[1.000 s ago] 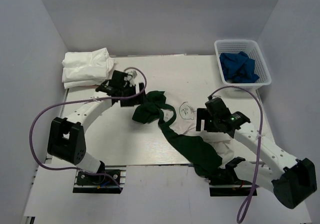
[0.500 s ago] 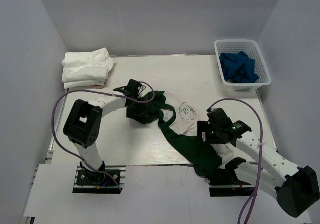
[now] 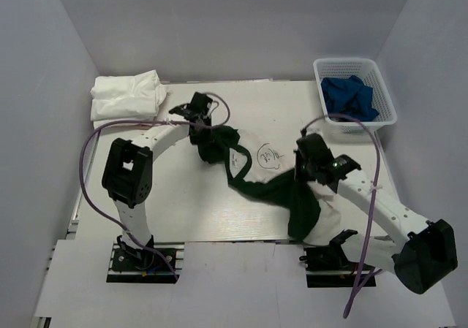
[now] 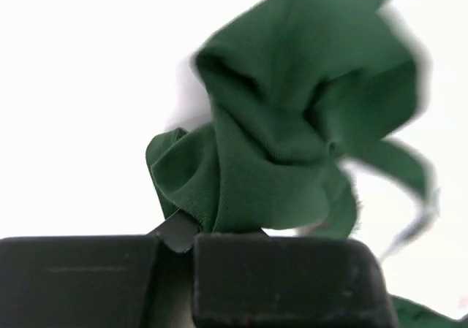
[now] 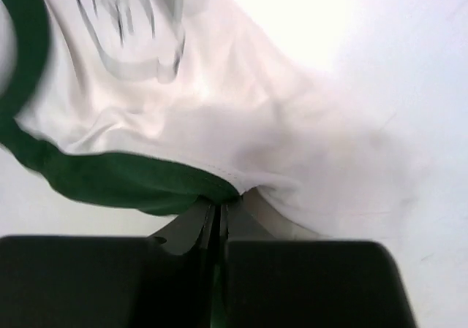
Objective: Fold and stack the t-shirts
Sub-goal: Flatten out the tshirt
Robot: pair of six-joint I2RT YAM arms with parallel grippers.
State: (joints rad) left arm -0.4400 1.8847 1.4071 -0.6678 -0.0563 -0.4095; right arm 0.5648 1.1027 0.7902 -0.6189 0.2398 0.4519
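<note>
A crumpled white t-shirt (image 3: 274, 169) with dark green sleeves and a cartoon print lies in the middle of the table. My left gripper (image 3: 205, 134) is shut on one bunched green sleeve (image 4: 292, 123), which is pinched at the left gripper's (image 4: 191, 229) tips. My right gripper (image 3: 304, 169) is shut on the shirt where its other green sleeve (image 5: 110, 178) meets the white body (image 5: 241, 116). In the right wrist view the right gripper (image 5: 219, 212) has its jaws pressed together on that seam. Folded white t-shirts (image 3: 126, 98) are stacked at the back left corner.
A white basket (image 3: 344, 62) holding blue cloth (image 3: 349, 96) stands at the back right, on the table's corner. Part of the green sleeve and white hem drapes toward the table's near edge by the right arm's base.
Both grippers went from open to shut on the shirt. The left one pulled its sleeve toward the back. The right one dragged its side up and away from the near edge.
</note>
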